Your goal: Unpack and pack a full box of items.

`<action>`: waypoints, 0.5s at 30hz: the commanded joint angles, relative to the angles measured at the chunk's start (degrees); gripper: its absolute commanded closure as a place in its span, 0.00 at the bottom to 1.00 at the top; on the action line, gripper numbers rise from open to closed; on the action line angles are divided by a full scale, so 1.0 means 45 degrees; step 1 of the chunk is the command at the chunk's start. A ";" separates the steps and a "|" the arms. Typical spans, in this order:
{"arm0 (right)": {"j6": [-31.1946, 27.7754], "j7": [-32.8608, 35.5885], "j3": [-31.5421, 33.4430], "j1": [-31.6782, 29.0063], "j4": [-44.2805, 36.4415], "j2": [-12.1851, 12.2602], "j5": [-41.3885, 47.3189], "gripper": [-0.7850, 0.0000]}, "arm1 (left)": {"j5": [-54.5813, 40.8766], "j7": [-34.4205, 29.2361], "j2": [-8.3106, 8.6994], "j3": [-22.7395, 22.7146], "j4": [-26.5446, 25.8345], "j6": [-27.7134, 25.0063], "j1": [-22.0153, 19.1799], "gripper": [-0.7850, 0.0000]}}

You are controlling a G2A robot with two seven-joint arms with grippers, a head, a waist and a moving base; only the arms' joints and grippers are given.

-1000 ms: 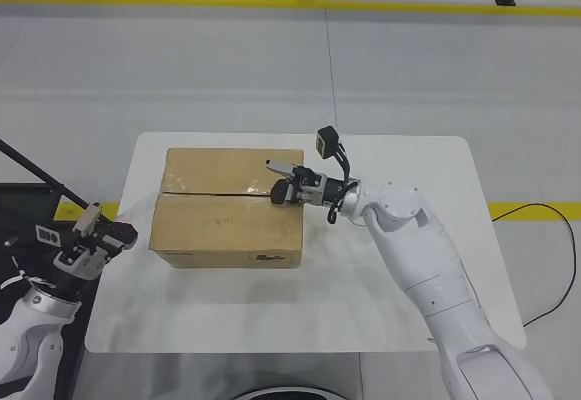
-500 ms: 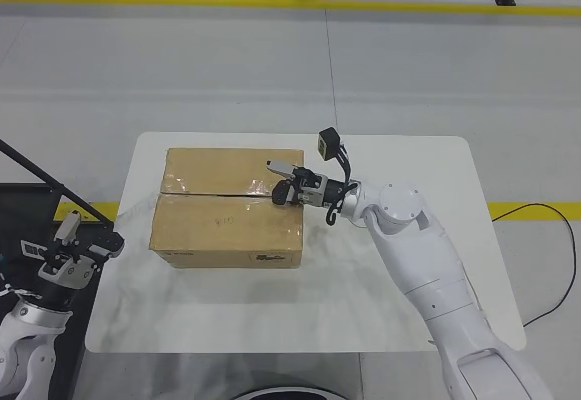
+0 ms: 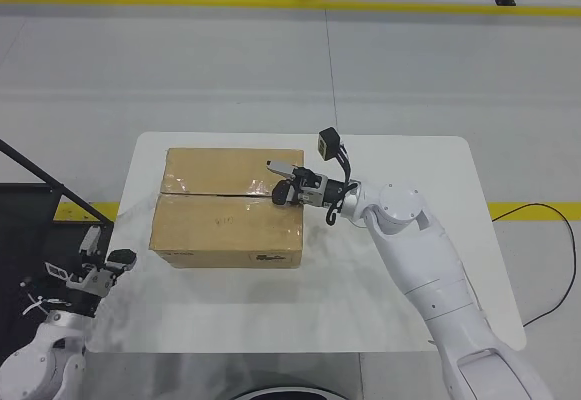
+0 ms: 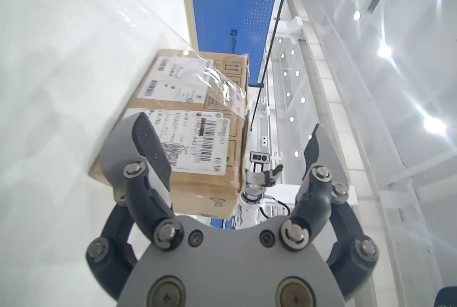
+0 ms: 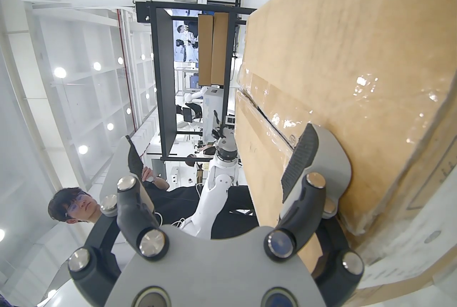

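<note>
Cardboard box (image 3: 226, 208) shut — contents hidden inside.

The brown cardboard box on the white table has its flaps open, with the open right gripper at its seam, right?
No. The flaps of the brown cardboard box are shut, meeting at a taped seam, as the top view shows. It does sit on the white table, with the open right gripper at that seam.

White arms (image 3: 415, 245); R claw (image 5: 217, 140) grey, ribbed(?) pads (image 5: 300, 158).

The right gripper (image 5: 219, 135) spreads wide on an outstretched arm; the left gripper (image 4: 228, 124), seemingly tilted upward, gapes.
</note>
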 commanded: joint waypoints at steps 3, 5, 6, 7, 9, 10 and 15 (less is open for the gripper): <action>0.0000 0.0000 0.0000 0.0000 0.0000 0.0000 0.0000 0.00 | -0.0033 0.1269 -0.0140 0.0604 0.0794 -0.0105 -0.0697 0.00; 0.0000 0.0000 0.0000 0.0000 0.0000 0.0000 0.0000 0.00 | -0.0031 0.1580 -0.0183 0.0816 0.1166 -0.0007 -0.1149 0.00; 0.0000 0.0000 0.0000 0.0000 0.0000 0.0000 0.0000 0.00 | 0.0071 0.1651 -0.0193 0.0892 0.1317 0.0034 -0.1362 0.00; 0.0000 0.0000 0.0000 0.0000 0.0000 0.0000 0.0000 0.00 | 0.0124 0.1684 -0.0203 0.0968 0.1466 0.0117 -0.1564 0.00; 0.0000 0.0000 0.0000 0.0000 0.0000 0.0000 0.0000 0.00 | 0.0296 0.1693 -0.0212 0.1081 0.1728 0.0308 -0.1949 0.00; 0.0000 0.0000 0.0000 0.0000 0.0000 0.0000 0.0000 0.00 | 0.0367 0.1685 -0.0217 0.1136 0.1849 0.0384 -0.2145 0.00; 0.0000 0.0000 0.0000 0.0000 0.0000 0.0000 0.0000 0.00 | 0.0490 0.1342 -0.0238 0.1444 0.2563 0.0884 -0.3123 0.00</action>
